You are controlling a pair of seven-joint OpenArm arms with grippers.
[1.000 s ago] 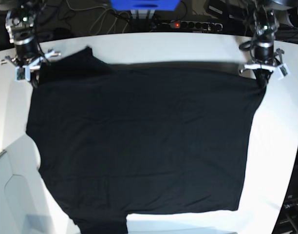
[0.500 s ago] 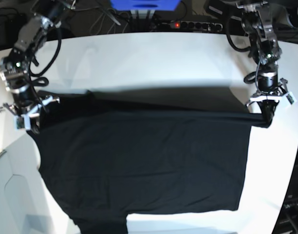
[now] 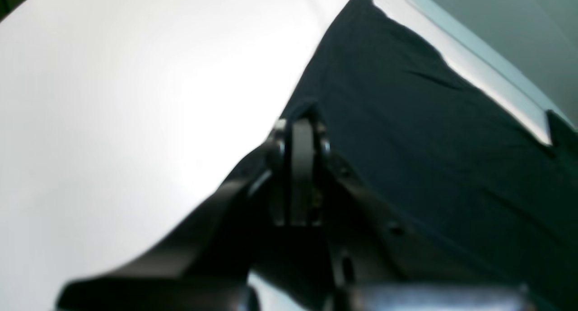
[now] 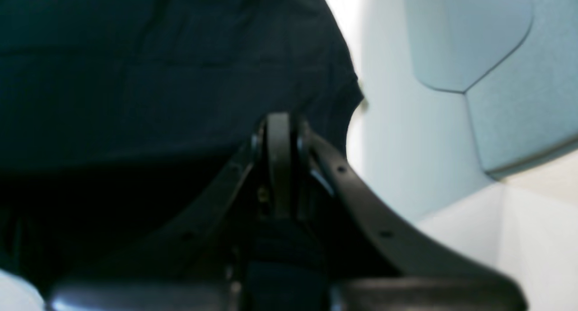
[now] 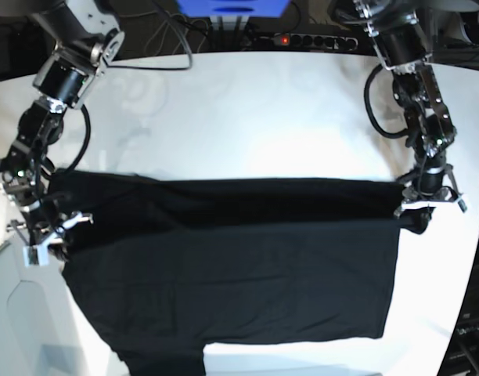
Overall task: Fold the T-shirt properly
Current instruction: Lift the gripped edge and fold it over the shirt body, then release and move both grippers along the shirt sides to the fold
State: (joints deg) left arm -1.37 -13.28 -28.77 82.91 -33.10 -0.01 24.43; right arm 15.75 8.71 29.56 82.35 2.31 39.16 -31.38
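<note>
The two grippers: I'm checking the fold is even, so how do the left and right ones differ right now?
In the base view the left gripper is at the T-shirt's right edge, over white table; the right gripper is at its left edge, slightly nearer the camera. The left arm reaches in nearly straight; the right arm bends more. Both are shut on the T-shirt's lifted edge, carrying it over the layer below.
</note>
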